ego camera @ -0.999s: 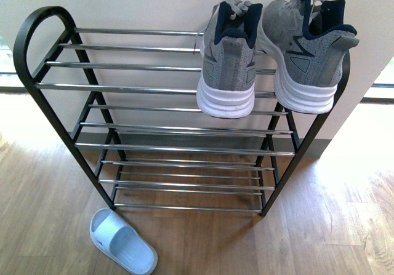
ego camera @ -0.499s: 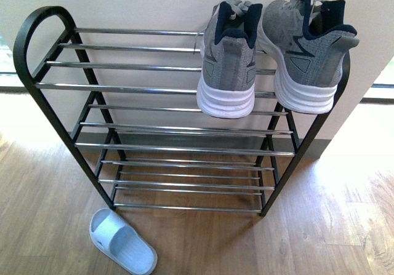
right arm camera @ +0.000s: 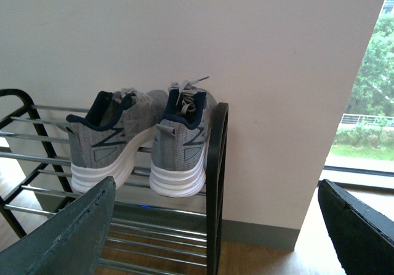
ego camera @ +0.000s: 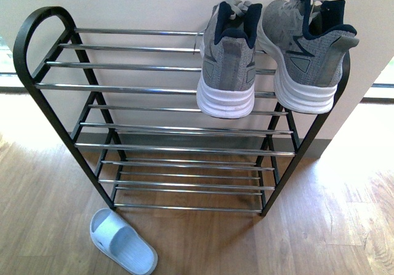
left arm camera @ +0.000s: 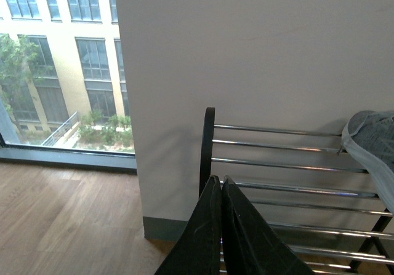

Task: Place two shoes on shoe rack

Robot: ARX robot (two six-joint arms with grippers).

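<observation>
Left tool [left arm camera: 221, 187] shows two dark, matte fingers pressed together with nothing between them, pointing toward one end of the tall shoe rack with black metal uprights and chrome rod shelves [left arm camera: 289, 164]. The right tool [right arm camera: 215, 186] has its broad, rough-faced fingers spread wide apart and empty, facing the rack's other end. Neither tool appears in the front view, so both sit back from the rack, as I judge arms do when nothing is left to carry.

Two grey knit lace-up sneakers with white ribbed soles and navy lining sit on the top tier at the rack's right end. The inner sneaker [ego camera: 226, 59] and the outer sneaker [ego camera: 311, 53] lie close beside each other; whether they touch I cannot tell. Their toes point at the plain pale wall [ego camera: 135, 4] and their heels hang out past the front rod. That lie makes sense, since the shelf is only thin, smooth, round rods with gaps between. A long flat sole laid across several rods bridges the gaps, while one laid along them could slip through.

The knit uppers look soft and yielding, the thick soles firm and grooved, and the laces loose at the top. By this showing I judge the task done or very nearly so.

One pale blue rubber slide sandal [ego camera: 123, 241], smooth and moulded with a ridged footbed, lies on the wooden plank floor [ego camera: 49, 183] just in front of the rack's left foot. The lower tiers hold no shoes.
</observation>
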